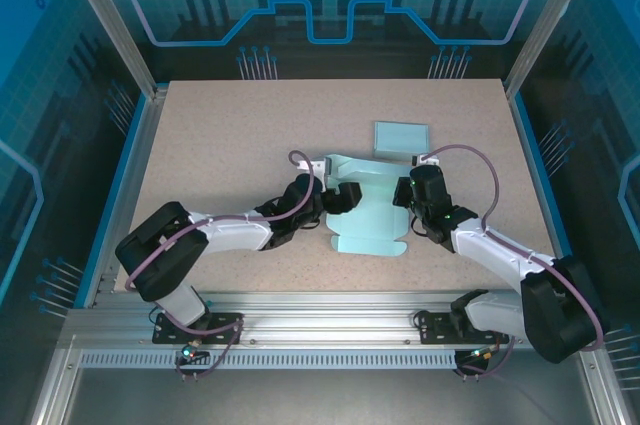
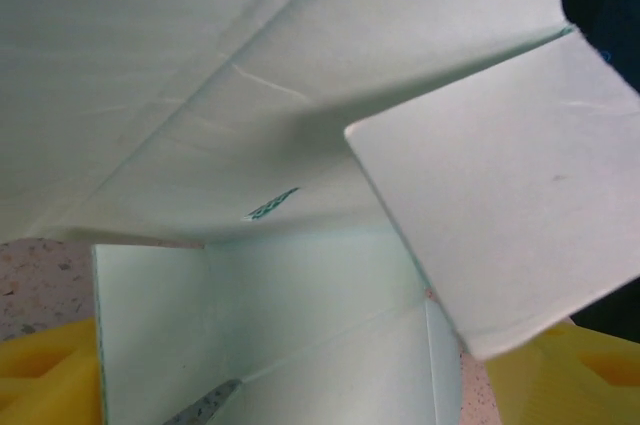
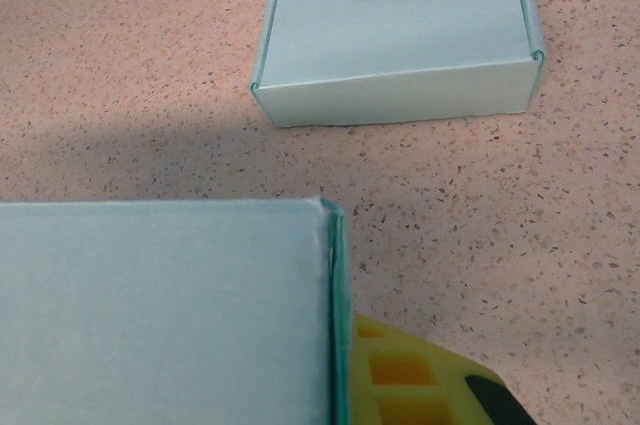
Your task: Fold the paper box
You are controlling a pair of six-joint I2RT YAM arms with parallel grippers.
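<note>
The pale green paper box [image 1: 366,213] lies half folded in the middle of the table, its front flap flat toward me. My left gripper [image 1: 338,198] reaches into its left side. In the left wrist view the yellow fingers [image 2: 42,377] stand wide apart on either side of the box's inner walls [image 2: 300,295], and a loose white flap [image 2: 510,195] hangs over them. My right gripper [image 1: 404,195] is at the box's right side. It is shut on the upright side wall [image 3: 336,325], with one yellow finger [image 3: 420,385] showing beside the wall's edge.
A finished folded box [image 1: 401,137] of the same colour lies behind the right gripper, also seen in the right wrist view [image 3: 400,35]. Speckled tabletop [image 1: 220,145] stretches left and behind, with metal frame rails along its edges.
</note>
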